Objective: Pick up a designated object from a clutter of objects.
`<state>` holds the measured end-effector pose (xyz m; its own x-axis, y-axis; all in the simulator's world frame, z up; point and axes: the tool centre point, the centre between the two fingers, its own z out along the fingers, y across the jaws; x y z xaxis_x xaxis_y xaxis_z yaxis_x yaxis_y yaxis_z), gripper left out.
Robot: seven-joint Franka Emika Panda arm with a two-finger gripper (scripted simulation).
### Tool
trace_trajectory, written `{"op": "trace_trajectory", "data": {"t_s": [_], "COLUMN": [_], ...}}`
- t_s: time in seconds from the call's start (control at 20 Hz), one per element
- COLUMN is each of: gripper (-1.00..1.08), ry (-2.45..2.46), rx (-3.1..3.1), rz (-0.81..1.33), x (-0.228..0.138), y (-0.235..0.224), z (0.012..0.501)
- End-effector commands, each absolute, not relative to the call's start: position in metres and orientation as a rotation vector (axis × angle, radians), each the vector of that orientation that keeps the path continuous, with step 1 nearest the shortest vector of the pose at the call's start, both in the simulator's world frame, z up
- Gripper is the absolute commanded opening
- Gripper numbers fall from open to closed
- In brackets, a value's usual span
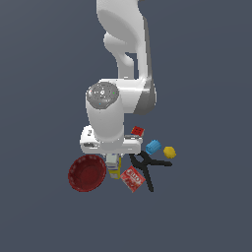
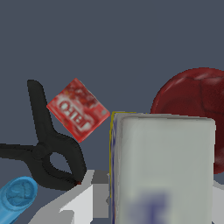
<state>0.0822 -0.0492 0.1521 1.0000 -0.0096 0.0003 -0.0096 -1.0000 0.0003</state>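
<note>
The designated object, a long carton (image 2: 162,166) with a pale grey-white face and bluish print, fills the near part of the wrist view. My gripper (image 2: 154,188) is shut on it, with one light finger (image 2: 81,201) against each long side. In the exterior view the carton (image 1: 114,170) pokes out under the hand, yellow end toward the camera, and the gripper (image 1: 113,158) is mostly hidden by the wrist. The rest of the clutter of objects lies around it: a dark red bowl (image 1: 87,173), a flat red box (image 1: 132,178) and a black clamp (image 1: 145,167).
A blue cup (image 1: 153,146), a yellow lump (image 1: 170,152) and a small red-and-blue cube (image 1: 138,131) lie toward the exterior view's right. In the wrist view the red box (image 2: 78,109), the clamp (image 2: 48,148) and the bowl (image 2: 192,100) surround the carton closely.
</note>
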Motion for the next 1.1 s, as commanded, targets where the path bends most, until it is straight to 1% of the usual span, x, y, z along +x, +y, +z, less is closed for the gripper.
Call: {"op": "trace_trajectory", "data": {"t_s": [0.0,0.3,0.55,0.8,1.05], "gripper": [-1.0,-1.0,-1.0,-1.0,-1.0], "ry": [-0.015,-0.015,-0.015,-0.015,-0.015], "rx": [3.141,3.141,3.141,3.141,3.141], "rz": [0.0,0.0,0.0,0.0,0.0], "x": [0.082,0.081,0.075,0.065,0.051], "y": [-0.049,-0.048,-0.043,-0.033,-0.02], "z": [0.152,0.156,0.172,0.203,0.247]}}
